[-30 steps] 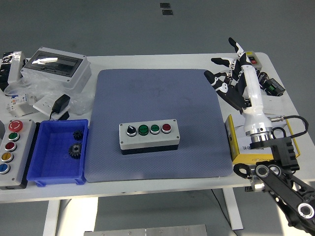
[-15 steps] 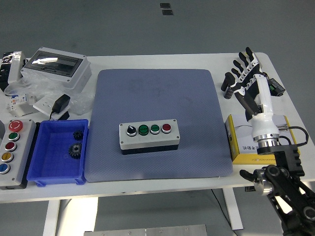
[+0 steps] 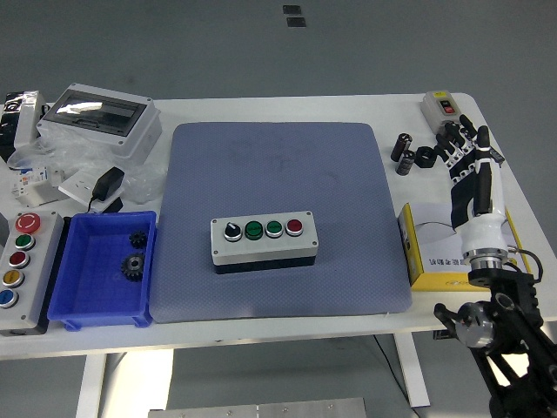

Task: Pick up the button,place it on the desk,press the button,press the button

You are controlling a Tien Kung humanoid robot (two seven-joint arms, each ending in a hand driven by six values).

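A grey button box (image 3: 264,243) with a black knob, two green buttons and one red button sits in the middle of the blue-grey mat (image 3: 278,174). My right hand (image 3: 466,150) is at the table's right side, above the yellow box (image 3: 435,252), well to the right of the button box. Its fingers are spread and point away from me; it holds nothing. My left arm is out of view.
A blue bin (image 3: 103,270) with two black gears stands left of the mat. A second button box (image 3: 19,270) is at the far left edge. A clear-lidded enclosure (image 3: 100,117), an adapter and bags lie back left. Small black cylinders (image 3: 407,152) and a switch box (image 3: 439,104) lie back right.
My right hand has drawn back to the right and toward me, away from the mat's corner, and its fingers have closed a little. The button box has not moved.
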